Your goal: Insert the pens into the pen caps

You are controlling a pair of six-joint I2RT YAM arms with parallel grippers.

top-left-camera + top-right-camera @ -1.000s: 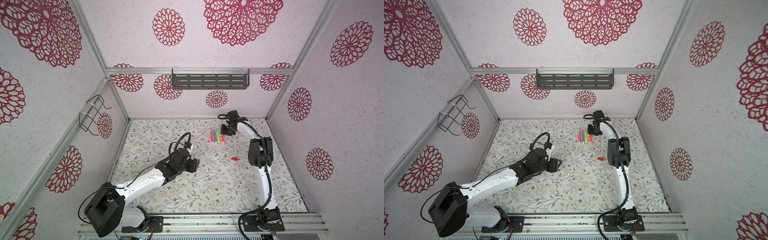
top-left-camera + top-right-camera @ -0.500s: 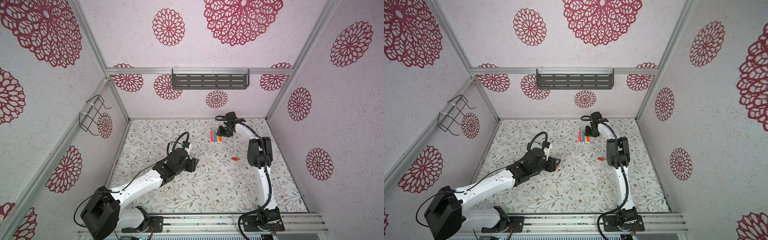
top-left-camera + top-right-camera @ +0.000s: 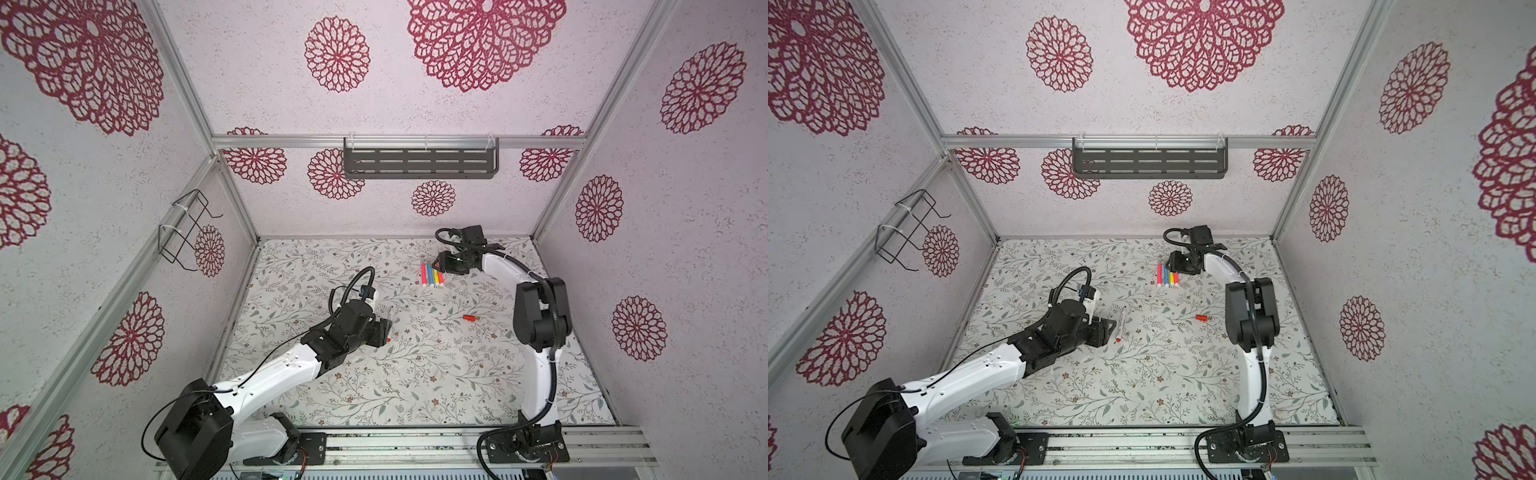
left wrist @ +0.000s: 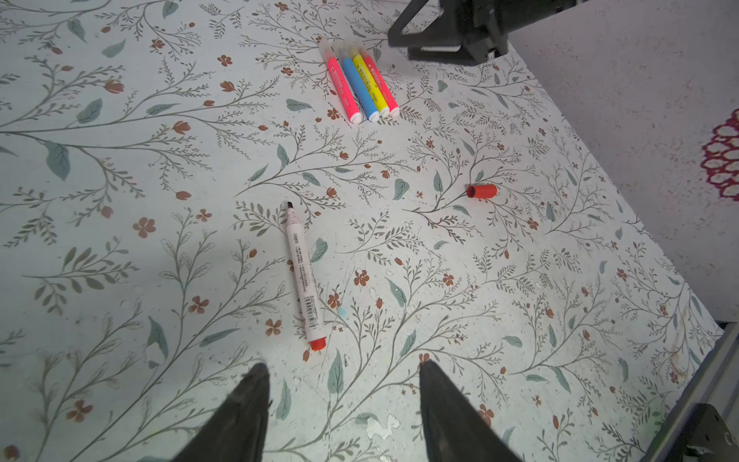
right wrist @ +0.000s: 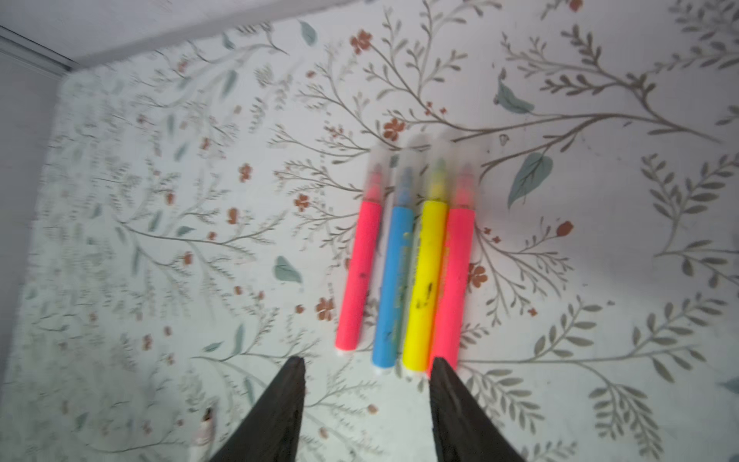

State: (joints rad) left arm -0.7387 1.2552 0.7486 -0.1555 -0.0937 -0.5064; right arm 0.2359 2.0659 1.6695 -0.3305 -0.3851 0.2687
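Note:
Several bright pens (image 5: pixel 404 280) lie side by side at the back of the table: pink, blue, yellow, red-pink, each with a pale translucent cap over its tip. In both top views the row (image 3: pixel 432 276) (image 3: pixel 1168 276) lies just below my right gripper (image 3: pixel 438 264). That gripper (image 5: pixel 366 366) is open and empty at the pens' butt ends. A white marker (image 4: pixel 304 276) with a bare dark tip and red end lies just ahead of my open, empty left gripper (image 4: pixel 342 368) (image 3: pixel 1108 330). A loose red pen cap (image 4: pixel 482 191) (image 3: pixel 469 318) lies apart, to the right.
The floral table (image 3: pixel 415 374) is walled on three sides. A dark shelf (image 3: pixel 419 162) hangs on the back wall and a wire rack (image 3: pixel 183 232) on the left wall. The right arm's elbow (image 3: pixel 540 316) stands close to the red cap.
The right gripper's jaws have spread wider, and it has risen higher above the table. The left arm has hardly moved.

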